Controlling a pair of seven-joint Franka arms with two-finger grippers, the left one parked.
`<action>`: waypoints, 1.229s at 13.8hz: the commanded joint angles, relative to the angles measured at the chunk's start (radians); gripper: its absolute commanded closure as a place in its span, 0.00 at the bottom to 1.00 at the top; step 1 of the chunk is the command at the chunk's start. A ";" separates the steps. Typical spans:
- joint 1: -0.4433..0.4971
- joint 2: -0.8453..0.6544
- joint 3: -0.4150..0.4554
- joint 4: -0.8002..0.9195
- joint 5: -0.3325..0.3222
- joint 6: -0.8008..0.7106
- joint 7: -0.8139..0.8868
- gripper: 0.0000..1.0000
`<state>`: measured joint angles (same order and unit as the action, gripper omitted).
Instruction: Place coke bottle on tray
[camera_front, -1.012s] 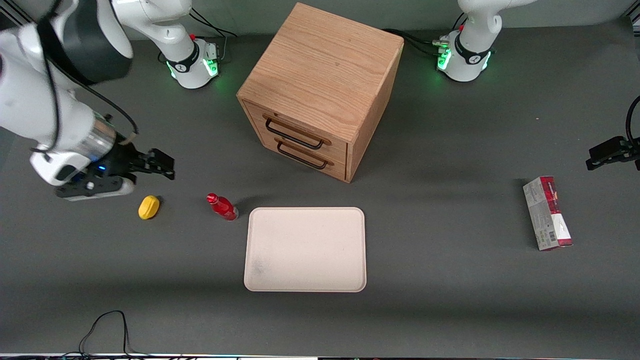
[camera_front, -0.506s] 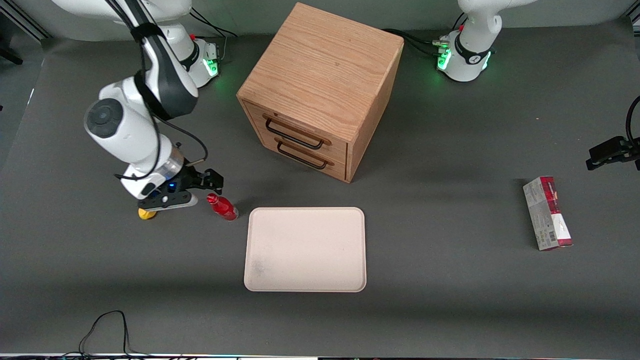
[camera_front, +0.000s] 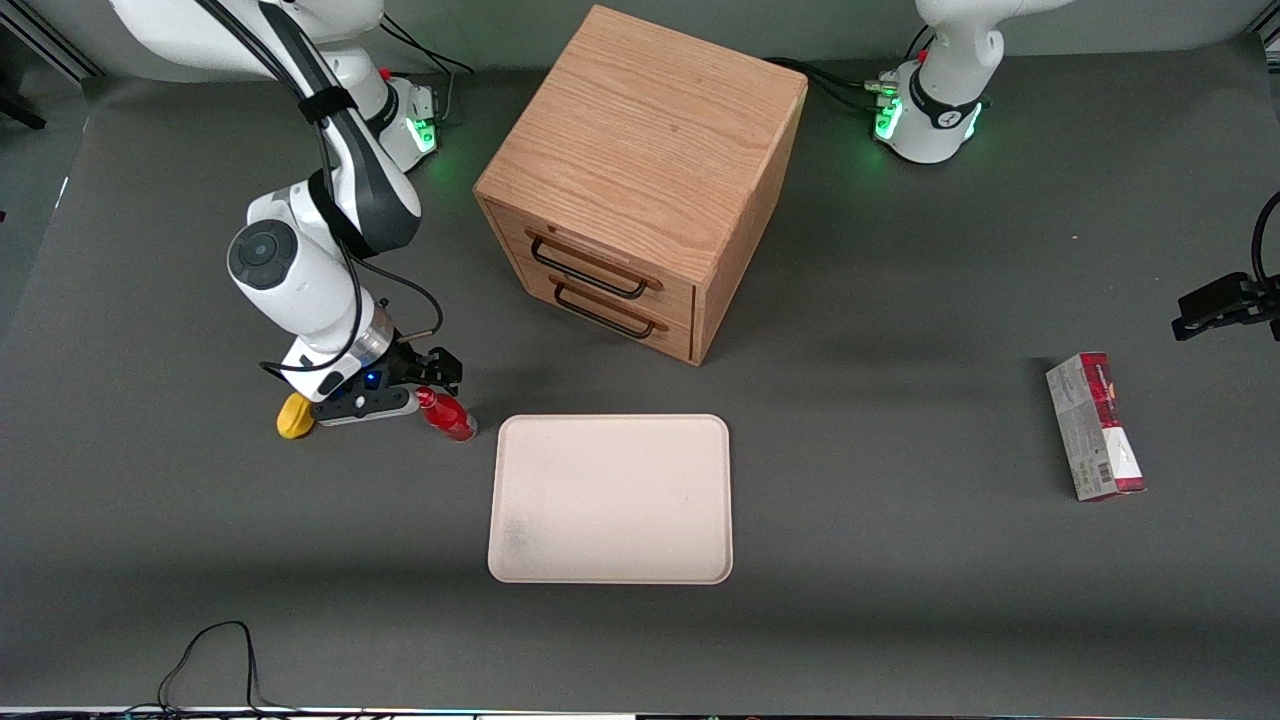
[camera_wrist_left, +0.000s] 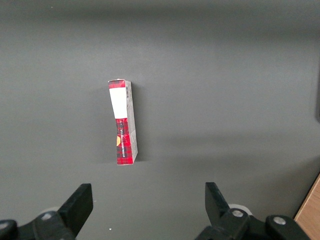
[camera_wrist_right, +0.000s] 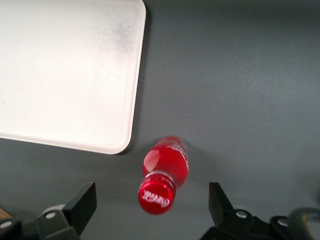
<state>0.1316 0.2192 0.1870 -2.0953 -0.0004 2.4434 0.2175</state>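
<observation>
While my working arm hangs over the dark grey matte table (camera_front: 900, 600), the largest item on it is the oak-grained drawer cabinet (camera_front: 640, 170), a block with two black wire handles. Nearer the front camera lies the tray (camera_front: 610, 498), flat, cream, round-cornered, low-rimmed, faintly smudged. Toward the parked arm's end lies a red-and-grey carton (camera_front: 1095, 426). The coke bottle (camera_wrist_right: 164, 172) stands upright on the table just beside the tray's corner, glossy red, narrow-necked, its cap printed white. A yellow lemon-shaped lump (camera_front: 292, 416) sits beside my wrist. My gripper (camera_front: 425, 385) hovers directly over the bottle, fingers (camera_wrist_right: 82, 202) spread wide either side, gripping nothing. A second ago it was much higher.
</observation>
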 joint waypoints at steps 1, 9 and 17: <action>-0.001 0.023 0.002 -0.003 -0.021 0.031 0.022 0.31; -0.015 0.035 0.000 0.055 -0.023 -0.035 -0.003 1.00; -0.026 0.063 -0.003 0.673 -0.084 -0.677 0.006 1.00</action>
<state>0.1059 0.2391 0.1785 -1.5722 -0.0305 1.8770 0.2159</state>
